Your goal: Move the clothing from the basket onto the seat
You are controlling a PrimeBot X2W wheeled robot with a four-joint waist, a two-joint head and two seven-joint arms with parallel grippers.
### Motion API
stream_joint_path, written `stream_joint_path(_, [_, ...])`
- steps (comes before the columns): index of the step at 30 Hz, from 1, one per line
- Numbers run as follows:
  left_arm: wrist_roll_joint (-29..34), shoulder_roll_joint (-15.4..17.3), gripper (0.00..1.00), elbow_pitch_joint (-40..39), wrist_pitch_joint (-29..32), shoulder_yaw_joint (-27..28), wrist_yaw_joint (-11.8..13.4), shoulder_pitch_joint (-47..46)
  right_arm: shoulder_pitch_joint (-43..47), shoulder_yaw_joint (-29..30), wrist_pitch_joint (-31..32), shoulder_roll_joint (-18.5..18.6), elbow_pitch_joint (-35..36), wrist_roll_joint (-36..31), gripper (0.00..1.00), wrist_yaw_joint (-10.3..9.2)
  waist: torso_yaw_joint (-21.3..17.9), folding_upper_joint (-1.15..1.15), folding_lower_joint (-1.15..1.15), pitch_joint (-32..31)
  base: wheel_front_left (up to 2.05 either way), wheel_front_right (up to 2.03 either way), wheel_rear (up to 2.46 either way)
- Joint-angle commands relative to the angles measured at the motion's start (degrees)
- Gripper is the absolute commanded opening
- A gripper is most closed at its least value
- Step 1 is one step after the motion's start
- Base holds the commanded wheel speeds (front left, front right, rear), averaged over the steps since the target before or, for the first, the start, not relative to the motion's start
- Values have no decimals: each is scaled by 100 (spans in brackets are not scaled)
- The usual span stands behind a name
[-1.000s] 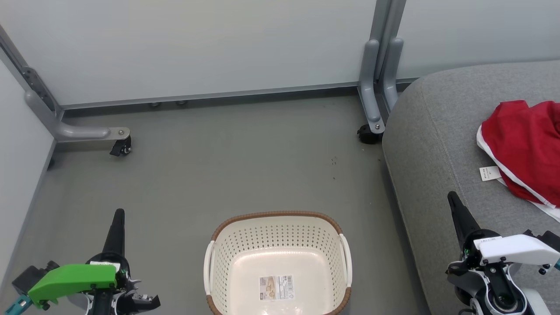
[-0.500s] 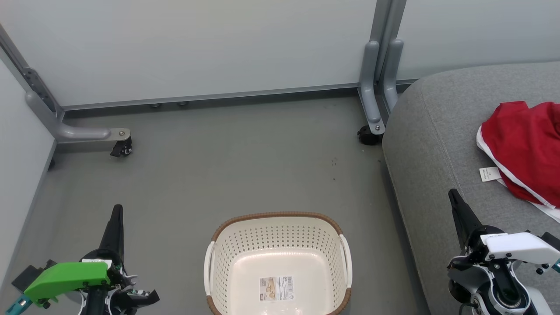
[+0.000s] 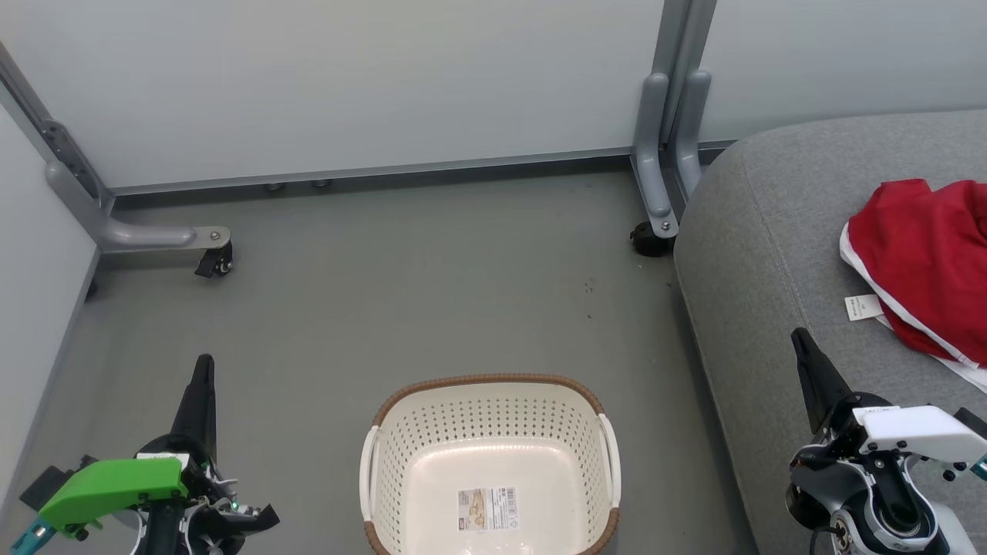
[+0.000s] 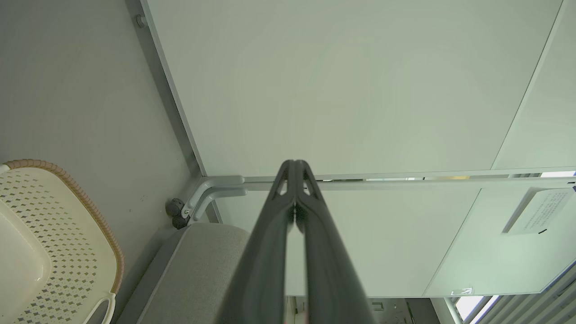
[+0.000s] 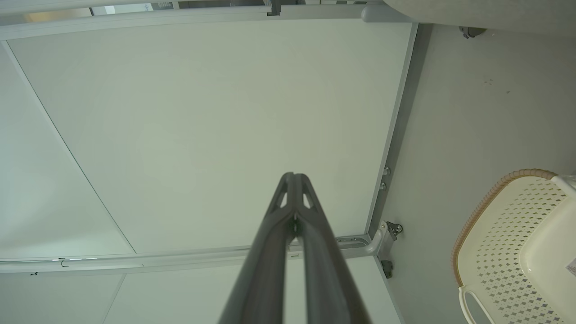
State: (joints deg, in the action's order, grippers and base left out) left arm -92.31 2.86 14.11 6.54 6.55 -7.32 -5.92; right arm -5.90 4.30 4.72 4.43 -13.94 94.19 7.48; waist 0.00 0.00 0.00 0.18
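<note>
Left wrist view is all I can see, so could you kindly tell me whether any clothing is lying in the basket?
Observer: No, the head view shows the basket holding only a label sticker on its floor.
Operator: Thank you; where is the clothing?
Observer: The red clothing lies on the grey seat, at the head view's right edge.
Operator: And the right gripper, please?
Observer: The right gripper is shut on nothing, fingers pressed together in its wrist view.

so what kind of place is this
Likely a partitioned test bay staged as a home corner: pale wall panels on wheeled grey metal feet, a grey floor, and a grey seat beside a laundry basket.
</note>
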Motion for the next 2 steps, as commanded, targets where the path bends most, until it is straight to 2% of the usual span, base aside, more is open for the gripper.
stream_joint_path(1, [-17, 0, 0, -10, 22, 13, -34, -64, -35, 14, 19, 5, -13, 0, 0, 2, 0, 0, 0, 0, 0, 0, 0])
stream_joint_path(2, [-17, 0, 0, -9, 22, 13, -34, -64, -35, 18, 22, 3, -13, -3, 0, 2, 0, 0, 0, 0, 0, 0, 0])
